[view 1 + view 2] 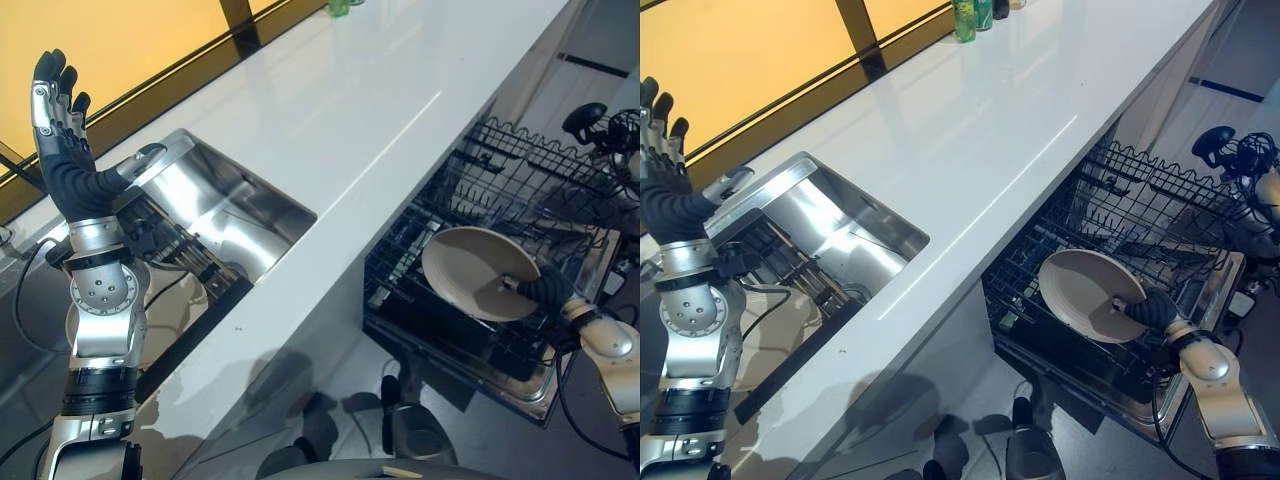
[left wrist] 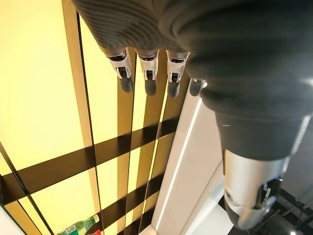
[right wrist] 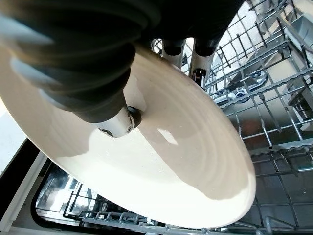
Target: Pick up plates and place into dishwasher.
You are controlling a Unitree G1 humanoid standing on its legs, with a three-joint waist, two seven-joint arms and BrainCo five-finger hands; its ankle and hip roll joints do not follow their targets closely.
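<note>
Plate [image 1: 1090,292]: a round beige plate is held by the right hand above the pulled-out rack, tilted, with its face turned up toward the head camera. Its rim is seen free all around, except at the lower right, where the hand is.
Right hand [image 1: 1148,310]: the plate's rim is pinched, with the thumb [image 3: 119,125] pressed on the face of the plate and the fingers [image 3: 203,49] curled behind its edge.
Rack [image 1: 1160,205]: a black wire rack is drawn out of the dishwasher, below the front edge of the counter. Rows of upright tines are seen under and behind the plate. Open room is seen in the rack on the far side of the plate.
Left hand [image 1: 60,120]: it is raised high above the sink, well apart from the plate. The fingers [image 2: 148,73] are held straight and nothing is held in them.
Counter [image 1: 380,110]: a long white surface is seen, bare over most of its length. Its front edge runs just beside the rack.
Sink [image 1: 830,225]: a steel basin is set into the counter near the left arm, with sharp straight edges.
Bottles [image 1: 975,15]: green bottles are standing at the far end of the counter, by the window.
</note>
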